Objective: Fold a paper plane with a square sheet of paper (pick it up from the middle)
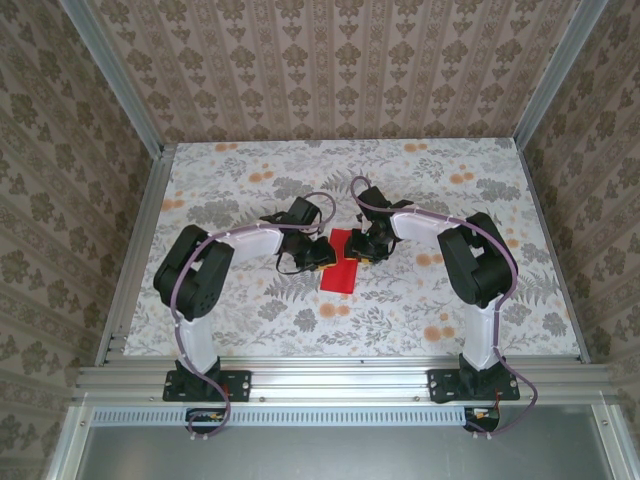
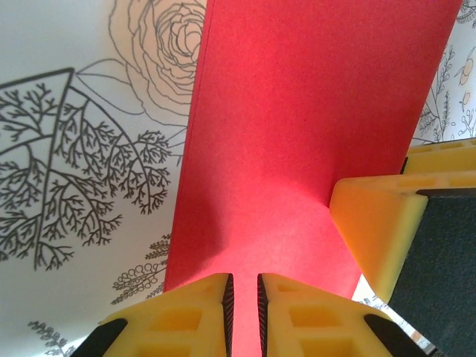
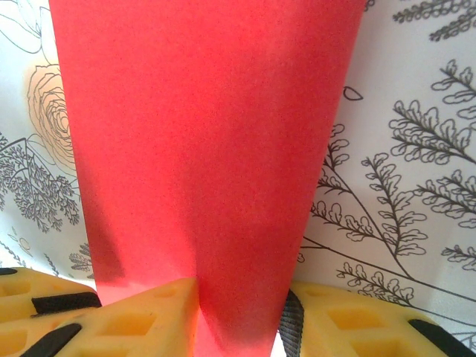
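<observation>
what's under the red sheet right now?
The floral table cover shows around the square sheet of paper, so the sheet seems to lie on it. Anything directly beneath is covered by the paper; in both wrist views its long edges meet bare tabletop.

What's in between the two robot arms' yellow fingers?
The red paper lies flat on the table between the left fingers and the right fingers, seen in the top view.
</observation>
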`<act>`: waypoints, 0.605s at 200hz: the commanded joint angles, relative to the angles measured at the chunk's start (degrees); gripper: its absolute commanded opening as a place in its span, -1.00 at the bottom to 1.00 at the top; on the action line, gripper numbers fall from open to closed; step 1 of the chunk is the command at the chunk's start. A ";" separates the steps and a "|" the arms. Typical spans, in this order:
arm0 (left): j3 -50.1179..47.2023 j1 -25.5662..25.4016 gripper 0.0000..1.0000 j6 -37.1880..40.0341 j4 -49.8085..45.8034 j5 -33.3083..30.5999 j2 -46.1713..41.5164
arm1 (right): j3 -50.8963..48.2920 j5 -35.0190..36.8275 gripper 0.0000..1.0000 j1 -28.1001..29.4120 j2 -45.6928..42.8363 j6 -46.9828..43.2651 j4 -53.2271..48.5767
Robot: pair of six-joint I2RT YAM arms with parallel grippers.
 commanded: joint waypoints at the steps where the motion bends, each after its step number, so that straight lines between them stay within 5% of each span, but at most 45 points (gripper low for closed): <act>1: 1.91 -0.58 -0.62 0.45 0.23 0.61 1.51 | -3.14 6.14 -0.24 -0.38 5.67 0.39 -4.62; 121: 2.51 -0.76 -0.65 1.09 -2.56 -2.00 4.59 | -3.30 6.09 -0.24 -0.29 5.65 0.40 -4.56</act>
